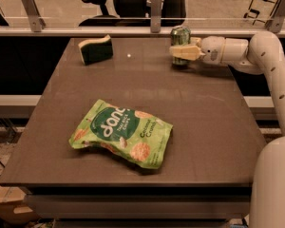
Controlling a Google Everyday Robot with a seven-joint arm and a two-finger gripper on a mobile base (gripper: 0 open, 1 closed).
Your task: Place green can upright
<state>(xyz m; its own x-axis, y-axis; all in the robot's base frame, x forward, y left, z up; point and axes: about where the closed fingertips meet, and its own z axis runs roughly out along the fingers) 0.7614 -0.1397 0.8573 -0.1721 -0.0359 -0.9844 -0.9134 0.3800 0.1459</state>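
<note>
The green can (180, 33) stands upright on the dark table (147, 84) near its far right edge. It is shiny green with a silvery top. My gripper (179, 48) reaches in from the right at the end of the white arm (270, 56) and is opening around the can's lower half. One pale finger (185, 52) crosses the can's front; the other is hidden behind it. The can's base is at table level.
A green-and-yellow sponge block (95, 49) lies at the far left of the table. A flat green snack pouch (122, 133) lies in the middle front. A rail with posts (155, 6) and office chairs stand behind the table.
</note>
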